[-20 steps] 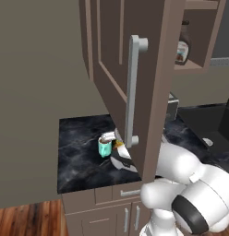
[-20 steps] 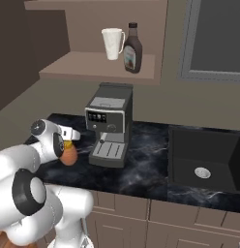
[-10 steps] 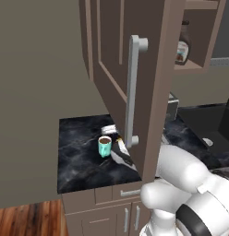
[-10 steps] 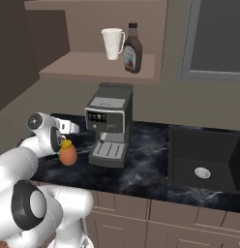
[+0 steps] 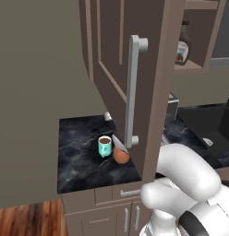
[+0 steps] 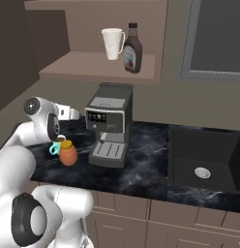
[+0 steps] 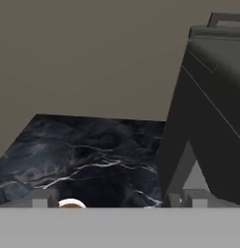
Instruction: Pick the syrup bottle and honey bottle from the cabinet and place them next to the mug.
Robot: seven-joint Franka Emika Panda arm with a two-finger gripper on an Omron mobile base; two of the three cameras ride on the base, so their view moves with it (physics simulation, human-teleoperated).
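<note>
With its jaws wide and empty, the gripper (image 7: 114, 201) hung above the honey bottle (image 6: 67, 153) already set beside the mug (image 5: 105, 146), while the syrup bottle (image 6: 133, 48) waited far above on the cabinet (image 5: 135, 60) shelf.

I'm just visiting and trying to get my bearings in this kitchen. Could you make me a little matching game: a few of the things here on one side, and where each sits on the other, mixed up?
Things:
1. syrup bottle
2. honey bottle
3. white cup
4. coffee machine

Places:
A. on the counter, close beside the teal mug
B. on the counter, just right of the honey bottle as the right base view sees it
C. on the cabinet shelf, at the left of the pair there
D. on the cabinet shelf, at the right of the pair there

Pairs: 1-D, 2-A, 3-C, 4-B
</note>
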